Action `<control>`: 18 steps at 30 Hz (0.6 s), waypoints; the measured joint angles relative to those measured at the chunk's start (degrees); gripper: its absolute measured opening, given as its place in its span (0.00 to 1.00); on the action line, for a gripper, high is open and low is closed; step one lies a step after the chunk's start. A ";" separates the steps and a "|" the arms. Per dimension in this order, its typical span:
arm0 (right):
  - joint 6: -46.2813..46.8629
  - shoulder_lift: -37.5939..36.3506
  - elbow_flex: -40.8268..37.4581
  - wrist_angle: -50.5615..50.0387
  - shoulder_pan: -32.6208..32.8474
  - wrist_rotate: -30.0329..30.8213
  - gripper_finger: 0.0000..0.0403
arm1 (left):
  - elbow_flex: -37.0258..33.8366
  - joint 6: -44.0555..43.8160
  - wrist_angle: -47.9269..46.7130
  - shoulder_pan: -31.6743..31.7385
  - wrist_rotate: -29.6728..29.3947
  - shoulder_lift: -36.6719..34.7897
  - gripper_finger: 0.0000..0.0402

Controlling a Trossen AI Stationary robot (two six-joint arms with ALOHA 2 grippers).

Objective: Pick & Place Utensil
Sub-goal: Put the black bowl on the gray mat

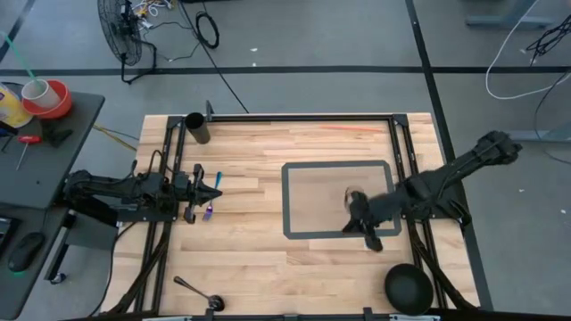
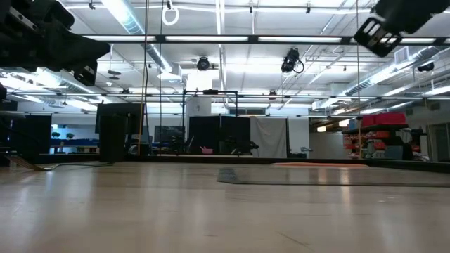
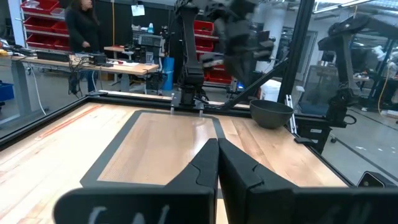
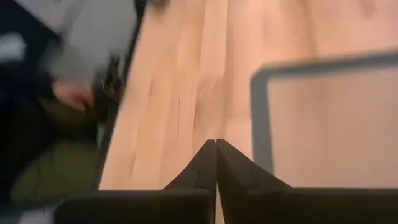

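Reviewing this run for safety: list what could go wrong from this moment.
1. The right claw hangs shut over the taped rectangle, holding nothing visible; it must open before any pick.
2. The blue utensil lies well below the left claw, which is shut; a move down could knock it.
3. The ladle lies near the table's front edge and might get pushed off.

Wooden table (image 1: 268,250) with grey-bordered mat (image 1: 308,234), black cup (image 1: 197,128), bowl (image 1: 409,287), ladle (image 1: 198,293).
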 joint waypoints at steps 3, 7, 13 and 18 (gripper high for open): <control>2.24 6.23 6.83 -9.98 5.20 2.41 0.01 | 0.01 0.01 0.00 0.02 0.02 0.00 0.03; 8.31 13.48 15.63 -24.13 10.92 2.62 0.01 | 0.02 0.00 0.00 0.02 0.02 0.00 0.03; 22.24 18.61 22.77 -37.22 19.09 -1.86 0.03 | 0.00 0.00 0.02 0.00 0.00 0.00 0.04; 31.67 18.89 22.87 -37.86 25.84 -2.52 0.14 | 0.02 0.01 0.02 0.01 0.02 0.00 0.03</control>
